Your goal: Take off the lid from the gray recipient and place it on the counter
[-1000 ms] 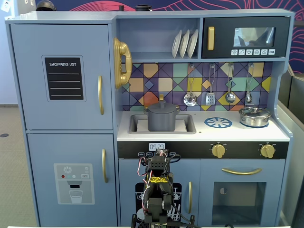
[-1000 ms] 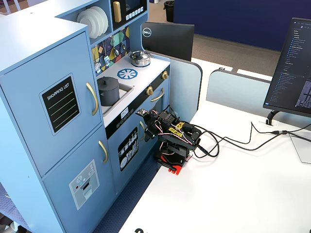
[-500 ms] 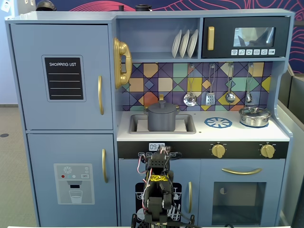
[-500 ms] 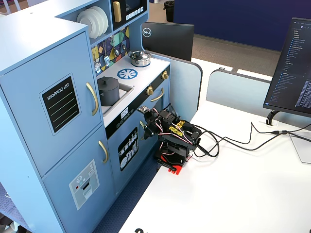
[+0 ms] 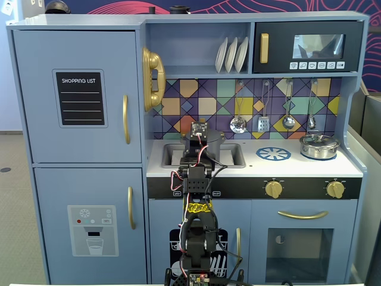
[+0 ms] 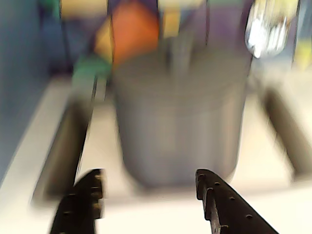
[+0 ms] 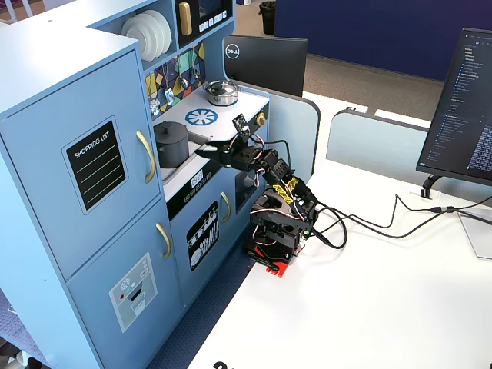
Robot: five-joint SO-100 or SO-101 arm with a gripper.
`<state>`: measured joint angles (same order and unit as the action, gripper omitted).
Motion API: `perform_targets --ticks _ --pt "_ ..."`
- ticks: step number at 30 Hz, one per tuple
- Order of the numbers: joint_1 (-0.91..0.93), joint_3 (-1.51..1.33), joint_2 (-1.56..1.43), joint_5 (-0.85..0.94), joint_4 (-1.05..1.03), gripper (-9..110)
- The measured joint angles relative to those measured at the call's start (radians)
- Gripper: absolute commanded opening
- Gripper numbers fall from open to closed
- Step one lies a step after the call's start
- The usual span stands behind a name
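The approach is in hand: the claw point(image 6: 148, 192), spread and empty, faces the gray recipient point(image 6: 178, 117) in the sink, and should next rise to pinch the lid point(image 7: 171, 127) knob.

1. A shiny silver pot point(image 5: 319, 146) sits at the worktop's right end in a fixed view
2. Three white plates point(image 5: 231, 54) stand on the shelf (beside the microwave point(image 5: 308, 47))
3. A yellow phone point(image 5: 153, 77) hangs on the wall
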<state>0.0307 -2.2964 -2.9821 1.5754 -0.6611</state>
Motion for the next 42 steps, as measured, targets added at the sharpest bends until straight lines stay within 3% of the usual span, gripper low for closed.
perform_targets --ticks 12,42 --pt "0.04 0.0 0.169 0.043 0.351 23" --pt "0.04 0.173 0.632 0.077 0.522 18"
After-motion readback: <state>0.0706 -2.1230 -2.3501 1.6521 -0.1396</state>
